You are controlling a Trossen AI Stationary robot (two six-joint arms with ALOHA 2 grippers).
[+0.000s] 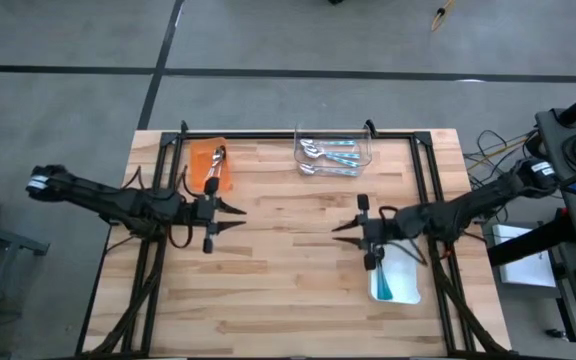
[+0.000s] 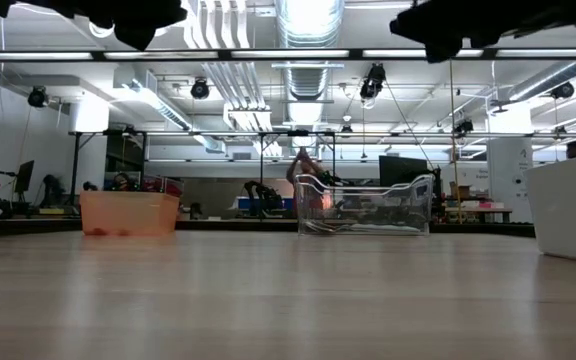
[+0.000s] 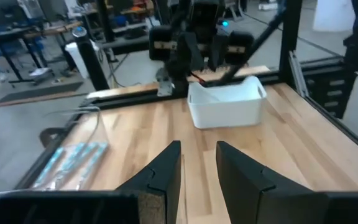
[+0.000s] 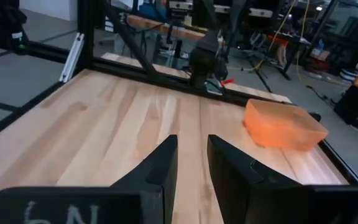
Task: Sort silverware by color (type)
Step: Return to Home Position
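3 trays held all the silverware (image 1: 328,153) in view; none lay loose on the tabletop (image 1: 288,270). Sorting judged essentially complete, with only the parking of the arms left.
Orange tray (image 1: 196,178): translucent plastic, rectangular; held a silver-handled spoon (image 1: 214,163) with a shiny metal bowl.
Clear tray (image 1: 369,150): glassy walls, rounded corners; held several spoons (image 1: 318,148) with teal-and-white handles.
White tray (image 1: 409,276): opaque, matte; held a light-blue spoon (image 1: 382,285).
Left end effector (image 1: 240,219): near the orange tray, fingers parted, empty.
Right end effector (image 1: 340,232): beside the white tray, likewise spread, holding nothing.
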